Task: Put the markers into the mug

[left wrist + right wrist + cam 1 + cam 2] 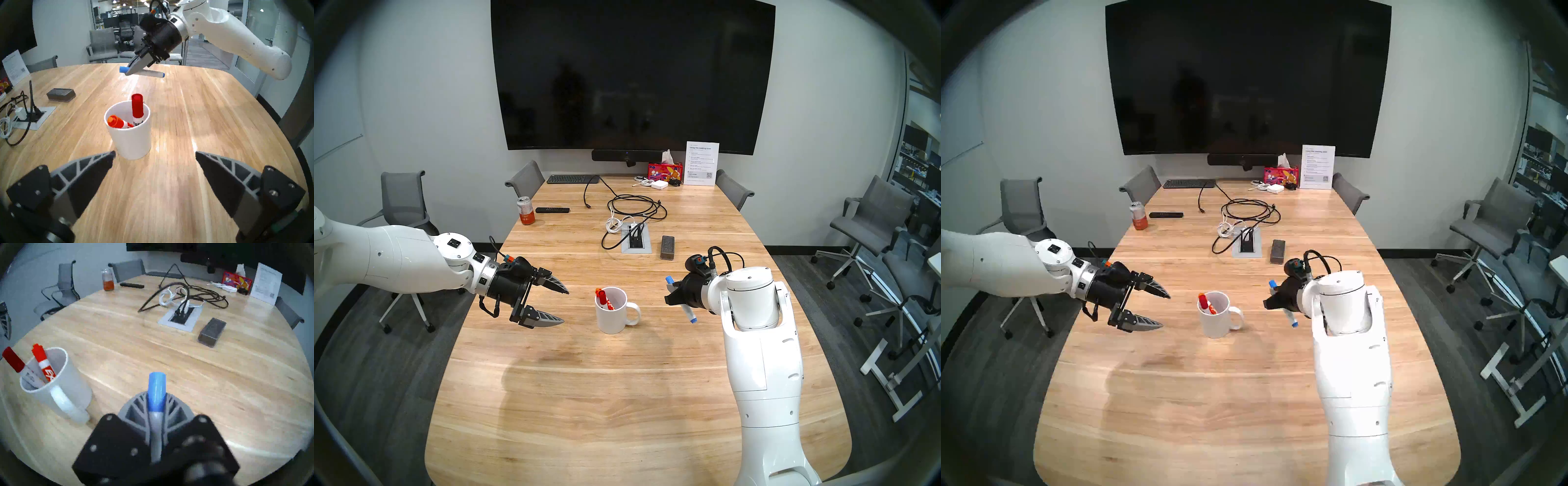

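The markers are split: two stand in the mug (610,317), the third is up in the air. Biggest thing near the claws is the wooden table (619,390), below both of them. On it, beyond the right gripper (670,294), lies a dark grey eraser block (668,247), and past that a grey power hatch (636,240) with black and white cables (633,210) coiled around it. Far beyond the left gripper (563,306) stands an orange drink can (526,210) with a black remote (552,210) just beside it. At the far end a white sign (701,163) is headed "Using this meeting room"; the smaller print is too fine to read. Next to it sits a red patterned tissue box (665,171).

The white mug stands upright between the two grippers, its handle turned toward the right one. In it, the red-capped marker (137,107) pokes above the rim, and the orange-capped marker (43,363) leans beside it, its red-and-white label showing large white letters I can only partly make out, starting "EX".

The left gripper hangs to the mug's left, its jaws spread wide with nothing between them. The right gripper is clamped on the blue-capped marker (144,72), held clear of the table, off to the mug's right, cap and blue tail sticking out either side of the fingers.
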`<state>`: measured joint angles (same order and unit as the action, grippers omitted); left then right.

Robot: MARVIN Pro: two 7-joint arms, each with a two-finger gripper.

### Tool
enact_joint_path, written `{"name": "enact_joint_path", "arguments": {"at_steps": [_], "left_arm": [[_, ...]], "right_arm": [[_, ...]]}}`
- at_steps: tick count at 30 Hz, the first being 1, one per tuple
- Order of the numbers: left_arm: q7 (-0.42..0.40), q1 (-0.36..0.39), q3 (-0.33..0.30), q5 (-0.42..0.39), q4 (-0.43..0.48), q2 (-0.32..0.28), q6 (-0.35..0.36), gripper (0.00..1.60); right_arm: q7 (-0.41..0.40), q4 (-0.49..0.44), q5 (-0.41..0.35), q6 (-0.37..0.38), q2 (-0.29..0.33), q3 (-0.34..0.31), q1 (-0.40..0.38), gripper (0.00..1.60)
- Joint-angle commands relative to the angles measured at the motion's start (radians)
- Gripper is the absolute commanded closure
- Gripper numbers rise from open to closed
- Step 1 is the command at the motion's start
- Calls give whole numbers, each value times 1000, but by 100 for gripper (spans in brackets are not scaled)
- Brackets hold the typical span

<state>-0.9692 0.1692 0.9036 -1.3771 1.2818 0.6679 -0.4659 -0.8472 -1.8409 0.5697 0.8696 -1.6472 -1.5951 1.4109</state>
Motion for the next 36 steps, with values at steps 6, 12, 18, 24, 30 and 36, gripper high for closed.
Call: {"name": "enact_joint_path", "arguments": {"at_steps": [6,12,18,24,30,36], "left_arm": [[2,18,-11,-1,-2,2,-2,0],[2,18,-11,-1,-2,2,-2,0],[2,18,-11,-1,-2,2,-2,0],[2,18,-11,-1,-2,2,-2,0],[2,18,-11,-1,-2,2,-2,0],[2,18,-11,-1,-2,2,-2,0]], "right_arm": [[108,-100,-164,88,7,88,6,160],[190,-100,-255,86,11,136,8,160],[289,-86,-356,66,14,188,6,160],[374,-70,-441,38,16,238,1,160],[471,-46,-518,3,16,279,-9,160],[541,-23,-587,-49,16,317,-16,160]]}}
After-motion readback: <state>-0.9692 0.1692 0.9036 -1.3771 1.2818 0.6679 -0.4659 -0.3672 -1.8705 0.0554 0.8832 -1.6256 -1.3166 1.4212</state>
